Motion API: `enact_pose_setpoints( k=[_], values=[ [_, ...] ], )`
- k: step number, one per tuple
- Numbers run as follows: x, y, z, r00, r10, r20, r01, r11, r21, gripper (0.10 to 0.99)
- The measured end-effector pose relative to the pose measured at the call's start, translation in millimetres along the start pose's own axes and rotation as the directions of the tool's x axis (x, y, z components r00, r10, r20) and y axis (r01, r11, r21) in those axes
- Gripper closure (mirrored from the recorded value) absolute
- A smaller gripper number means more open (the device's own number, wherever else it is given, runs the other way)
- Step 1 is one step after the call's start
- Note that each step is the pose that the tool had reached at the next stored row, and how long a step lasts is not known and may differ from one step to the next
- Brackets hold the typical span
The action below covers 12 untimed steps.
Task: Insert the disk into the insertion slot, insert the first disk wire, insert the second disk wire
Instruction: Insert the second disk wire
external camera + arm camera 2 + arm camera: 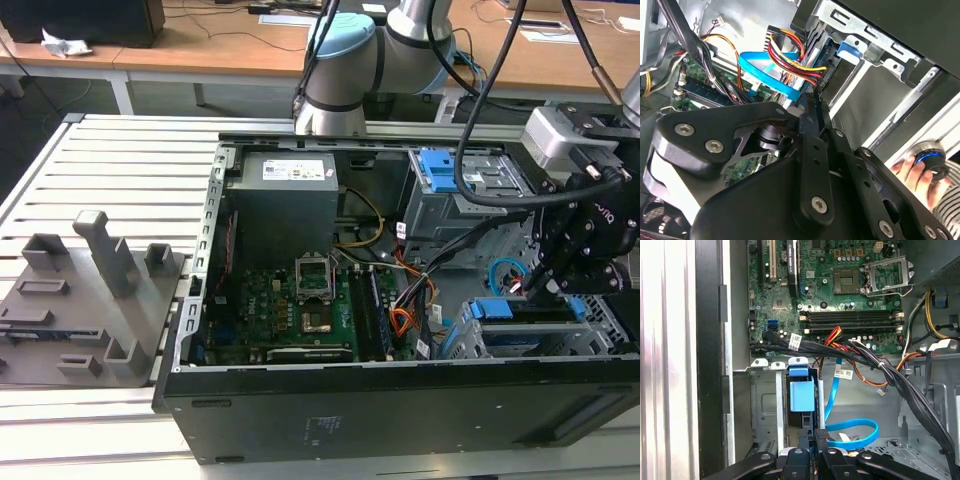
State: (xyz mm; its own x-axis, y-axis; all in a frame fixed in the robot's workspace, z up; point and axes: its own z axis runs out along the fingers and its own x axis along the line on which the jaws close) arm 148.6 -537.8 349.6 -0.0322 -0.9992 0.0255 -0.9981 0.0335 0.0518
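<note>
Fingers [816,440] look pinched nearly together on something dark, can't tell what, and your light-blue wire [855,432] loops just beside them, running toward the disk [801,395].

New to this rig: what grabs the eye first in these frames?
The open PC case on the slatted table, green motherboard exposed. At the exterior view's right, the black gripper hangs over the drive cage, where the blue-framed disk sits; its jaws look nearly shut. A light-blue cable loops beside the disk in the first wrist view, and a hand rests on a knob in the second.
</note>
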Motion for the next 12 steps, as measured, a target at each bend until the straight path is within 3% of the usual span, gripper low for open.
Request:
enact_pose_setpoints(
  k=[12],
  values=[
    [-0.4,-0.5,5.9,1.0000,-0.001,0.0033,0.001,1.0000,0.000,0.922]
  ],
)
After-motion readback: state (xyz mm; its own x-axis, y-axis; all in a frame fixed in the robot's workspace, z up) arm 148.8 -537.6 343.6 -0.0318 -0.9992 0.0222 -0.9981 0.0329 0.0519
